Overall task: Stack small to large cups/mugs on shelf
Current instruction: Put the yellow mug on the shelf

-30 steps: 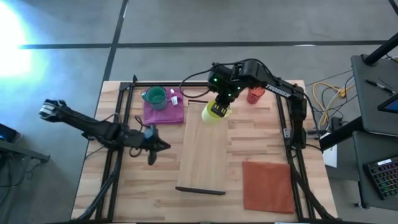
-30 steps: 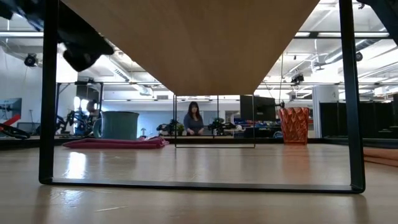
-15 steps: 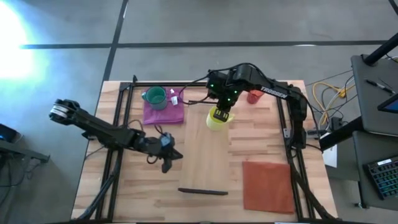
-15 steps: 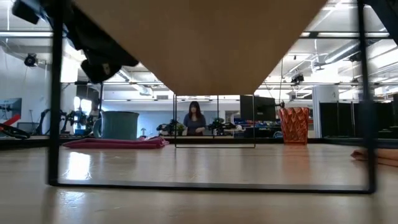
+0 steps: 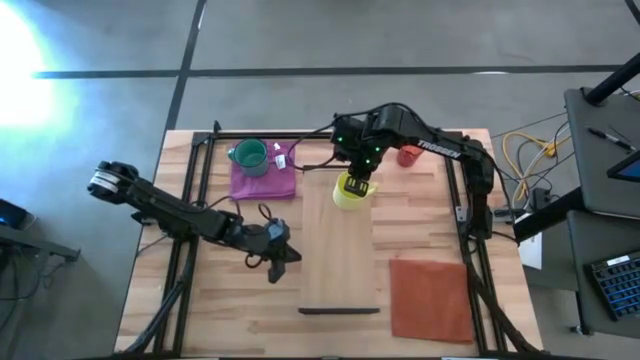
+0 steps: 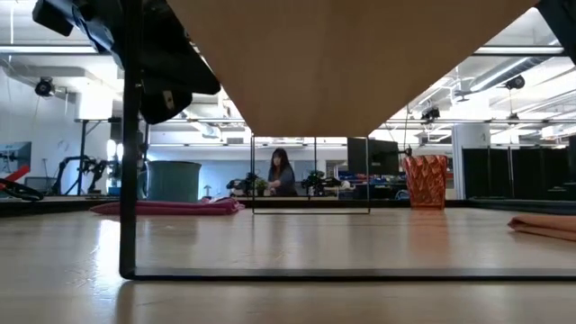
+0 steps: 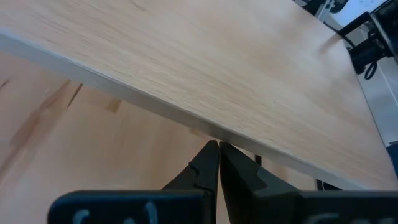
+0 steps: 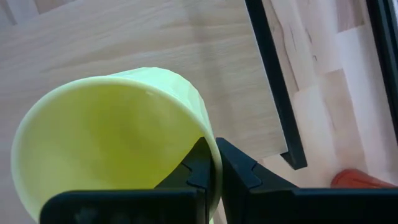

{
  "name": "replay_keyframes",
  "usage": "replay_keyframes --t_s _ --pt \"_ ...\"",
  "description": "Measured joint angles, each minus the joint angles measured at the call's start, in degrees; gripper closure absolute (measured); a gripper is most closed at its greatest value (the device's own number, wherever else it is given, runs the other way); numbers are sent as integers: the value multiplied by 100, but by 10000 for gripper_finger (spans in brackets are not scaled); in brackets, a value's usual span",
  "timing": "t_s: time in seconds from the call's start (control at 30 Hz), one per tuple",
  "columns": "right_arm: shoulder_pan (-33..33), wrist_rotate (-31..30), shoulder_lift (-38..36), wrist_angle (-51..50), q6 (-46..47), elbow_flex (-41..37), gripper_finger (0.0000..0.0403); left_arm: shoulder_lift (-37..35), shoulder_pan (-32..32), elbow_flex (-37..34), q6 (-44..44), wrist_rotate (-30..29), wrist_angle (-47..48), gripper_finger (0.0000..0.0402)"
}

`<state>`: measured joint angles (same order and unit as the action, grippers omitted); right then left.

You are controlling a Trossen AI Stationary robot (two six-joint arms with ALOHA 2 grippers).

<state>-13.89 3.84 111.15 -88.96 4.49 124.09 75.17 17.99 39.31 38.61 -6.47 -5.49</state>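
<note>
The light-wood shelf (image 5: 340, 250) stands raised on thin dark legs (image 6: 130, 180) in the middle of the table. My right gripper (image 5: 356, 178) is shut on the yellow mug (image 5: 350, 194) over the shelf's far end. My left gripper (image 5: 285, 258) is shut, its tips at the shelf's left long edge. The teal-green mug (image 5: 250, 156) stands on the magenta cloth (image 5: 268, 182) at the far left. The red-orange cup (image 5: 408, 155) stands on the table at the far right, beyond the shelf. My left gripper (image 7: 218, 149) touches the shelf's left long edge (image 7: 205, 129) with its shut fingertips, coming roughly level from the table's left side. My right gripper (image 8: 211, 155) pinches the yellow mug's wall at the rim (image 8: 200, 121), one finger inside and one outside, from above. The mug's mouth faces up, over the shelf's far end; whether its bottom rests on the board, I cannot tell.
An orange-red cloth (image 5: 430, 298) lies flat at the near right of the table. Dark frame rails (image 5: 195, 200) run along both sides of the table. A person (image 6: 281, 171) shows far off in the room behind.
My left gripper has gone toward the table's right and near edges, shut, along the shelf's left long edge. The shelf has slid toward the right edge. My right gripper has moved slightly nearer and lower with the yellow mug, which has turned from tilted to mouth-up.
</note>
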Motion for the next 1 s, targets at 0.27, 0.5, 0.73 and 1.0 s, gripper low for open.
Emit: replay_keyframes --t_s 0.27,0.5,0.73,1.0 --pt "2 -98 -4 381 237 -112 390 -152 -38 -33 -146 -29 202 401" --pt "131 -86 84 582 451 -234 390 -721 -40 -180 -149 -184 811 401" --pt "355 -261 142 719 547 -173 390 -1299 -40 -315 -153 -581 1249 401" --pt "351 -404 155 683 810 -177 386 -1590 -47 -319 -204 -624 1895 401"
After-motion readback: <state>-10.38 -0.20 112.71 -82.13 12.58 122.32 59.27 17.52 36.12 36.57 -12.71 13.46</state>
